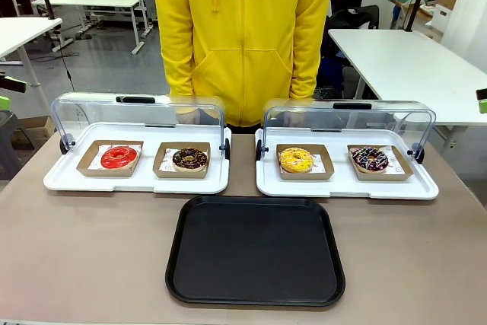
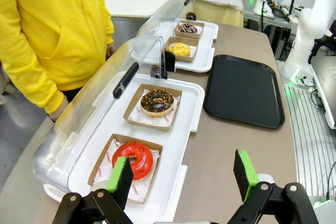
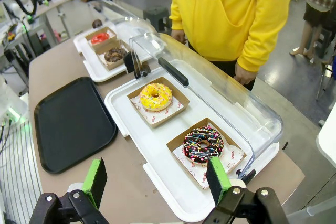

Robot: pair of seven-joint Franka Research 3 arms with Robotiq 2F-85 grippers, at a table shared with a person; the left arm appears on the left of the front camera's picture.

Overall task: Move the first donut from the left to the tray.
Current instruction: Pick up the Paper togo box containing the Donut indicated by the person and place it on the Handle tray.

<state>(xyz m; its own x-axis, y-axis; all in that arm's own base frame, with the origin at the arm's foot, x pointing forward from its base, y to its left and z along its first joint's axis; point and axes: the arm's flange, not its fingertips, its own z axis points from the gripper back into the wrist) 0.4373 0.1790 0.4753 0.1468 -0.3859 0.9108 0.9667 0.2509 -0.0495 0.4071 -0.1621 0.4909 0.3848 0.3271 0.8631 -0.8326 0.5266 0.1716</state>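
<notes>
While the glossy red glazed ring donut (image 1: 119, 157) sits in its square brown cardboard holder (image 1: 91, 167) on the left white display tray (image 1: 137, 182), the large flat black plastic tray (image 1: 255, 253) lies on the brown surface (image 1: 76, 249) just in front; the left jaws hang wide open and empty near that donut. The right jaws gape empty too.

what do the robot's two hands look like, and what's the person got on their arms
The left hand and the right hand look alike: two black fingers, each faced with a bright green pad, on black linkage bars joined by round silver pins. The person's arms are covered by the long sleeves of a plain yellow hoodie.
</notes>
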